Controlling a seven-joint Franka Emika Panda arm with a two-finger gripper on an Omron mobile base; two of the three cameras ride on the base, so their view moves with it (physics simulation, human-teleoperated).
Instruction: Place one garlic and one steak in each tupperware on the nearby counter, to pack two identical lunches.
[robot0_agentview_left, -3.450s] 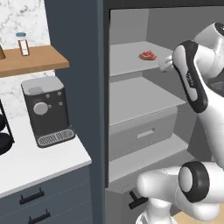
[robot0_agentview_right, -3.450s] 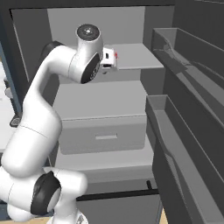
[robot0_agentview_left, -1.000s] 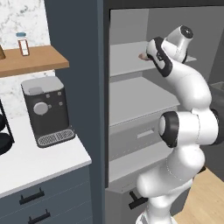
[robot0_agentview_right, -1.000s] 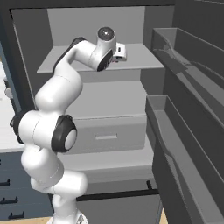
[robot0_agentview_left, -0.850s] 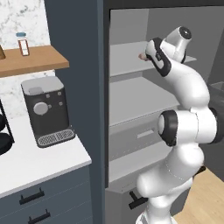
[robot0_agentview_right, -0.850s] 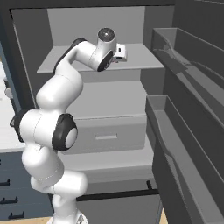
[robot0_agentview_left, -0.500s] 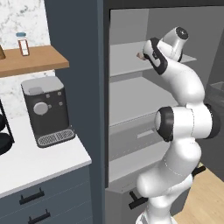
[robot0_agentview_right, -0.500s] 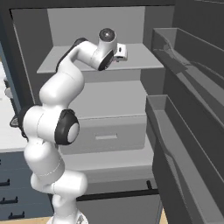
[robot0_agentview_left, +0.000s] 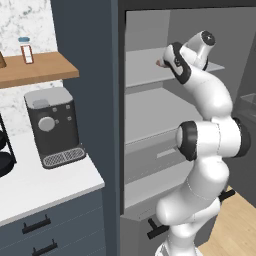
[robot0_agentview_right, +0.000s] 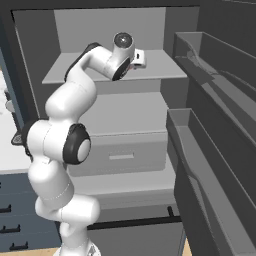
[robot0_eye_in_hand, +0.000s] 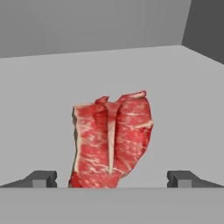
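Bench (robot0_agentview_left: 45, 182) with a coffee machine (robot0_agentview_left: 54, 125) stands left of the open fridge; no tupperware shows there. Inside the fridge, the steak (robot0_eye_in_hand: 111, 140) lies on the upper shelf (robot0_agentview_right: 160, 67), between the end effector's (robot0_eye_in_hand: 111, 179) spread fingertips (robot0_eye_in_hand: 41, 178), seemingly poised for grasping.

open grey fridge (robot0_agentview_left: 150, 115), marble wall (robot0_agentview_left: 30, 20), wooden shelf (robot0_agentview_left: 35, 67).
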